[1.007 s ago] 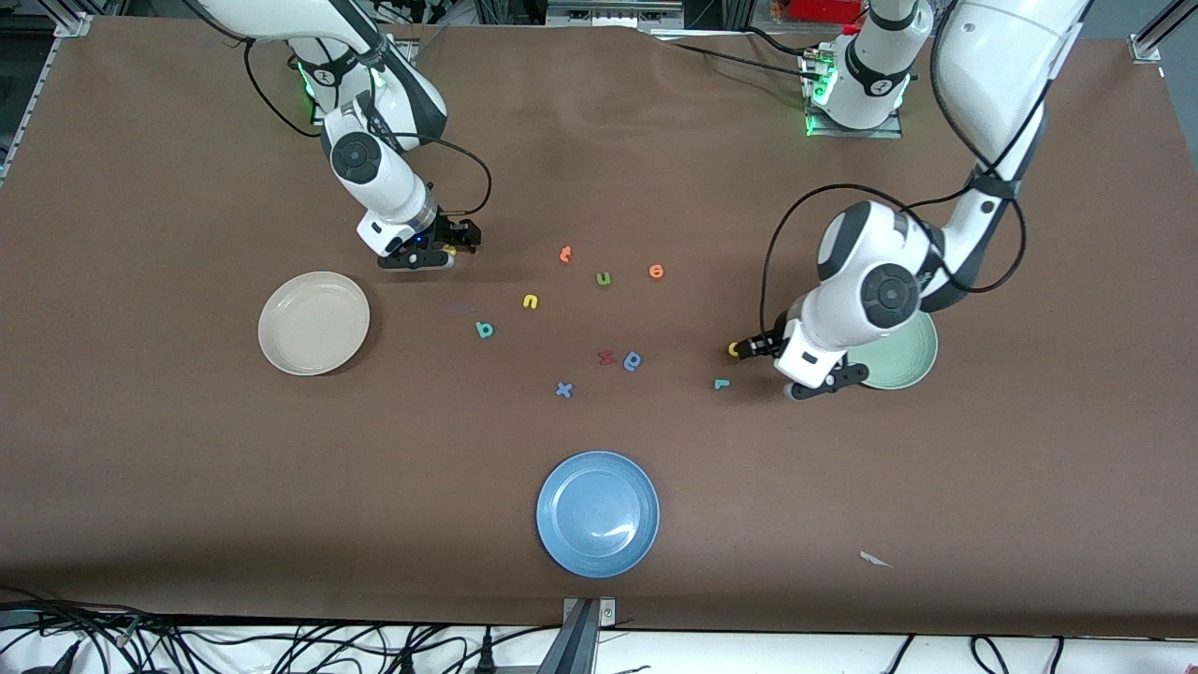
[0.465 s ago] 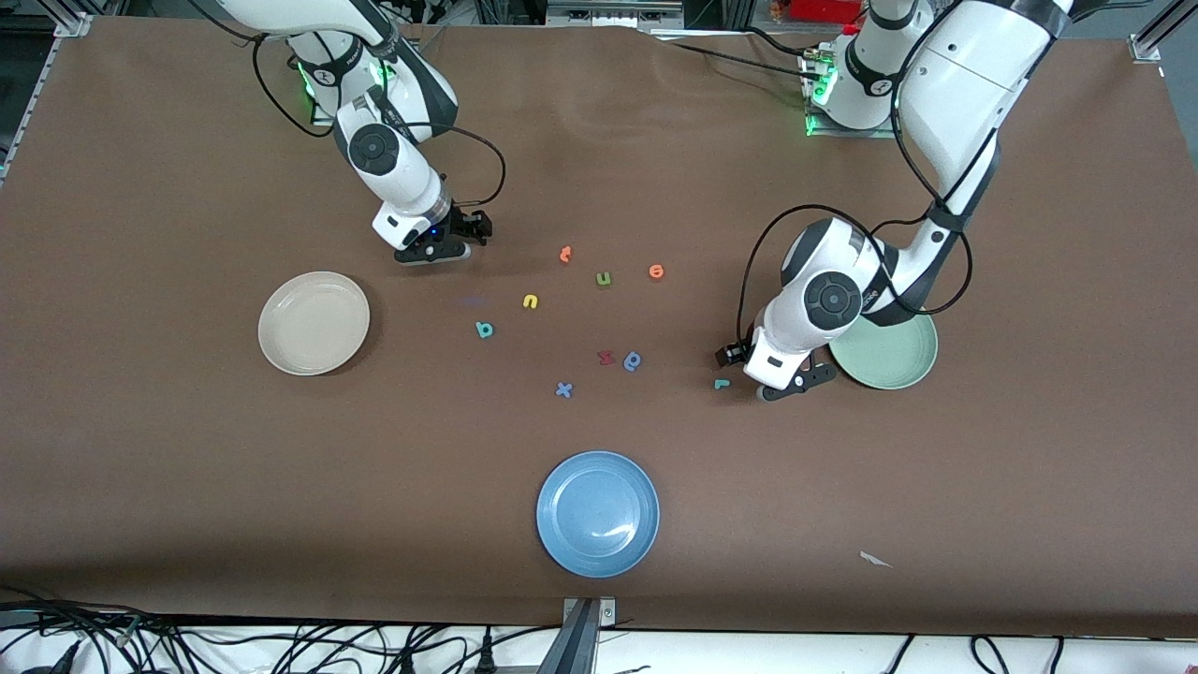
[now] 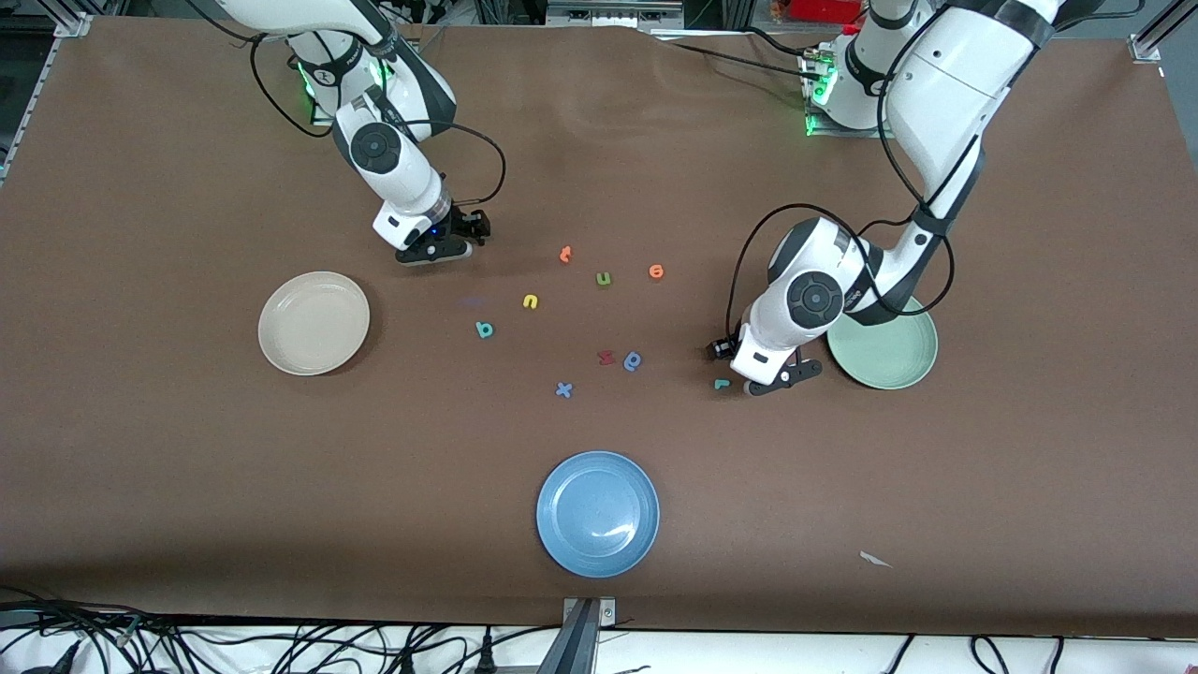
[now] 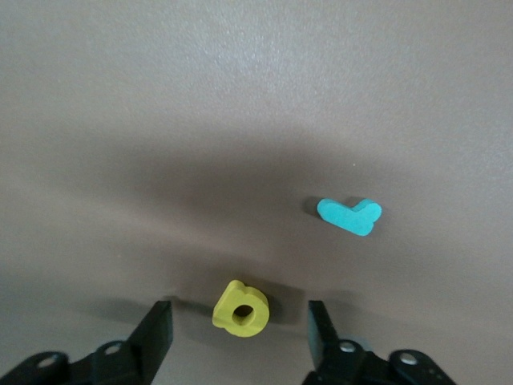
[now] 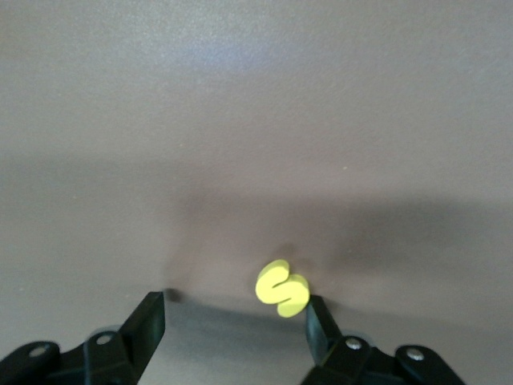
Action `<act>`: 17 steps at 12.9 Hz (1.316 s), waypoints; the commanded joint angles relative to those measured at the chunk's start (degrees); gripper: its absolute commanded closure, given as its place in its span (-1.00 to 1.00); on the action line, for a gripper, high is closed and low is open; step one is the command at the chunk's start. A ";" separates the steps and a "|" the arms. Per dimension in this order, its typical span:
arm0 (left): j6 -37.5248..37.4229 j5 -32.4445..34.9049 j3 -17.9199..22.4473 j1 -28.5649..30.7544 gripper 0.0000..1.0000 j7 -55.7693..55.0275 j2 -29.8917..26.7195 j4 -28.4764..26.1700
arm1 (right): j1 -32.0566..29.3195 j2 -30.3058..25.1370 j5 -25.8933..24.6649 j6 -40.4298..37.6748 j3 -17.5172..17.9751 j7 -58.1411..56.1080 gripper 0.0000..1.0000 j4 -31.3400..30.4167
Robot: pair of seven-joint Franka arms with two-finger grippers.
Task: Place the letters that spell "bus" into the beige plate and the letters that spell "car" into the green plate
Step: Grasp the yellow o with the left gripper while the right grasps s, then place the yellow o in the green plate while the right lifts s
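Green plate (image 3: 889,360) rim partly hidden under left arm.

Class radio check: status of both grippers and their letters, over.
Left gripper open around yellow a. Right gripper open around yellow s. Nothing blocking.

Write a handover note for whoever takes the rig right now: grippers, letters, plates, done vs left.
Left gripper: open, low, straddling the yellow a; teal r lies beside it, near the green plate.
Right gripper: open, low, around the yellow s, one finger touching it.
Teal b and yellow u lie mid-table, toward the beige plate.
Teal c: not visible.
Done: nothing; both plates show no letters.
Left: all the letters.
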 commanded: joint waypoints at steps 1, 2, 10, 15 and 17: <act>0.01 1.88 0.14 -0.22 -0.35 -1.37 0.19 -0.07 | -0.47 -0.67 -2.46 0.94 -1.07 0.71 -0.61 -0.70; 0.01 1.88 0.14 -0.22 -0.28 -1.37 0.19 -0.07 | -0.47 -0.67 -2.55 0.94 -1.07 0.80 -0.61 -0.70; -0.07 1.88 0.14 -0.31 0.73 -1.29 0.19 -0.07 | -0.47 -0.67 -2.81 0.94 -1.07 0.89 -0.06 -0.79; -7.77 1.88 0.14 2.23 0.79 3.00 -3.40 2.03 | -0.47 -0.67 -2.98 0.94 -1.07 0.89 0.27 -0.88; -13.67 1.79 0.06 4.77 0.80 8.27 -6.21 2.39 | -0.47 -0.67 -2.99 0.94 -1.07 0.89 0.46 -0.88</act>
